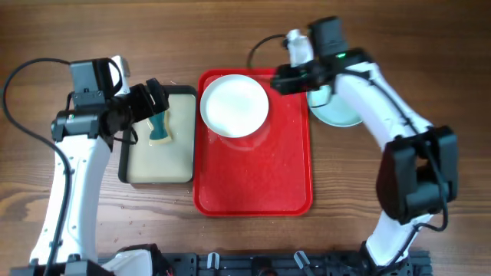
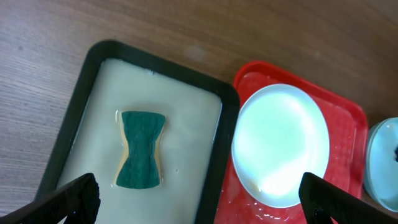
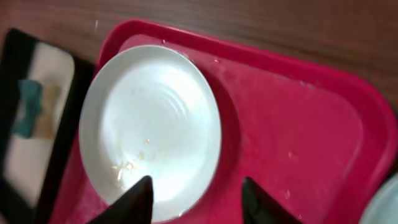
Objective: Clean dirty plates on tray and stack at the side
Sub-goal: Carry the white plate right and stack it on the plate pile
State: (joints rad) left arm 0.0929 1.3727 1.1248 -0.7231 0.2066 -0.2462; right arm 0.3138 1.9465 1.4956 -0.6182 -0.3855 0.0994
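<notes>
**One plate to go: white dish sits on the tray, blue set aside**

The white plate (image 1: 234,103), flecked with yellowish bits and seemingly not yet cleaned, lies at the far end of the red tray (image 1: 261,184). A pale blue plate (image 1: 341,113) rests on the table just right of the tray, though the arm hides whether it is one plate or two. The right gripper (image 3: 196,182) hovers beside the white plate, fingers parted and empty. The left gripper (image 1: 152,100) hangs spread wide and empty above the sponge (image 2: 142,149) in the black-rimmed tray (image 2: 174,67).
</notes>
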